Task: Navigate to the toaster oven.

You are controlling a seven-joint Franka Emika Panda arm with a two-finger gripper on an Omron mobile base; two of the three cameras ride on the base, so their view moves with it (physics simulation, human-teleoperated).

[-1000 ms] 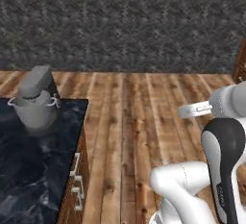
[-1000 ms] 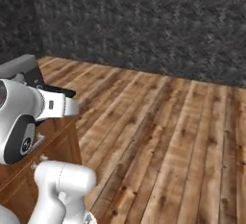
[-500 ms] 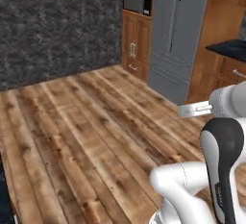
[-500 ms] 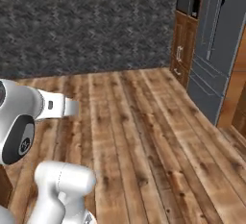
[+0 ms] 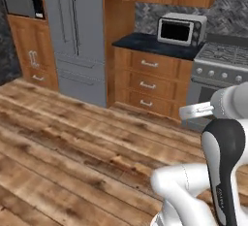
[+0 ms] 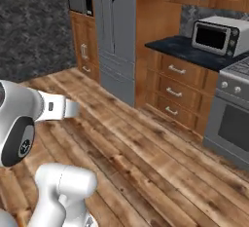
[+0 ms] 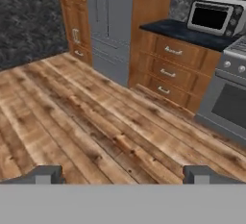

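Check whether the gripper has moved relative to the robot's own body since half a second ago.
No. The gripper keeps its pose beside the arm's body; only the base turned, bringing the toaster oven on the counter into view.

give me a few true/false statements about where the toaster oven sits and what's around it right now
1. The toaster oven stands on the dark countertop. True.
2. The gas range is right beside that counter. True.
3. The toaster oven's door hangs open. False: its dark glass door is closed.
4. The grey refrigerator stands between the toaster oven and the range. False: it stands on the far side of the counter from the range.
5. Drawers sit under the countertop. True.
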